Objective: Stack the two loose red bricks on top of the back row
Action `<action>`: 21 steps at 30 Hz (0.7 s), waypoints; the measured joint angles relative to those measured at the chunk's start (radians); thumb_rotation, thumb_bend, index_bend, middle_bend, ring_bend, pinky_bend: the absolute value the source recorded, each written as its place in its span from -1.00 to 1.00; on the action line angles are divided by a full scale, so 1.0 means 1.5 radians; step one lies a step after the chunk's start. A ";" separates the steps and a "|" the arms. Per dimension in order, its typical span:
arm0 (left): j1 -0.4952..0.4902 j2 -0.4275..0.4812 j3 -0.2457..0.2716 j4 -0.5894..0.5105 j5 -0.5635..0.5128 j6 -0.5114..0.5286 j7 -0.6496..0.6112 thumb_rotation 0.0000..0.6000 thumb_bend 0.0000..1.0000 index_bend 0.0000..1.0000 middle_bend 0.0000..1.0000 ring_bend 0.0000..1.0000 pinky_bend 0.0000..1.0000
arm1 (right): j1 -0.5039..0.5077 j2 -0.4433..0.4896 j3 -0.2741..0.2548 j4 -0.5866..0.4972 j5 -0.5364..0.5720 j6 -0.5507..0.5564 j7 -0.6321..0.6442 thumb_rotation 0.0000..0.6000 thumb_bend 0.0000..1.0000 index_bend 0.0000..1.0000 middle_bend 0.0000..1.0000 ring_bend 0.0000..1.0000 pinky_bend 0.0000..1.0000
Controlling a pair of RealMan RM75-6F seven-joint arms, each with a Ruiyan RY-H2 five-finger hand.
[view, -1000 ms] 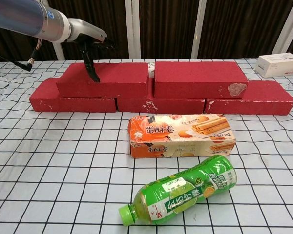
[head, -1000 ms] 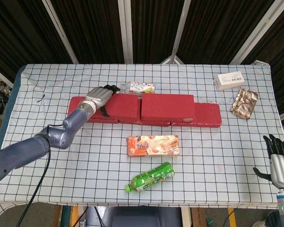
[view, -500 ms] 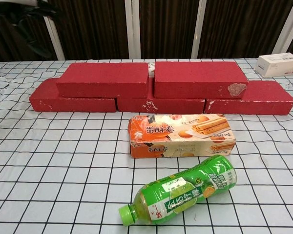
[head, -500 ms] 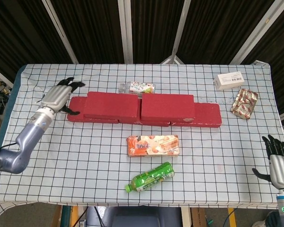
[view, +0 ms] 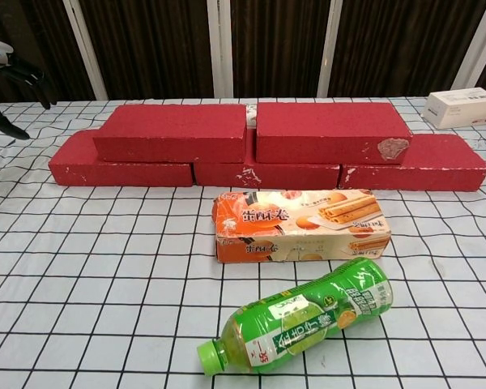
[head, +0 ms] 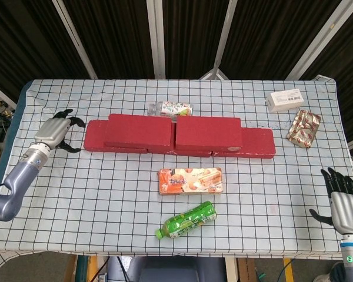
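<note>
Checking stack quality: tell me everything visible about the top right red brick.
The top right red brick is a flat rectangular block, matte red with a rough, grainy surface. A pale chipped patch marks its front right corner. It lies flat and level on the bottom row, bridging two lower bricks, its left end next to the top left brick with a narrow seam between. No hand touches it.
</note>
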State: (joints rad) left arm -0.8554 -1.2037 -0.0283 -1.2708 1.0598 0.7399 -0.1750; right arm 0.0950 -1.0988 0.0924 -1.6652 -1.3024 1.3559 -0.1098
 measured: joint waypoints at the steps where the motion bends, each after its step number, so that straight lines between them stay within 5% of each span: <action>1: -0.001 -0.004 -0.002 0.003 -0.001 -0.003 0.007 1.00 -1.00 -0.38 -0.44 -0.98 -0.86 | 0.000 0.000 0.000 0.000 0.000 -0.001 0.001 1.00 -0.57 -1.00 -1.00 -1.00 -1.00; 12: -0.009 -0.051 -0.022 0.022 -0.034 -0.025 0.084 1.00 -1.00 -0.47 -0.45 -0.98 -0.87 | 0.000 0.004 -0.001 0.004 0.001 -0.006 0.016 1.00 -0.57 -1.00 -1.00 -1.00 -1.00; 21: -0.022 -0.088 -0.032 0.015 -0.128 -0.023 0.206 1.00 -1.00 -0.48 -0.45 -0.98 -0.88 | -0.001 0.010 -0.001 0.007 0.000 -0.009 0.034 1.00 -0.57 -1.00 -1.00 -1.00 -1.00</action>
State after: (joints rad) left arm -0.8882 -1.3353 -0.0760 -1.2486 0.8680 0.7051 0.1333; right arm 0.0939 -1.0831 0.0906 -1.6549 -1.3021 1.3417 -0.0589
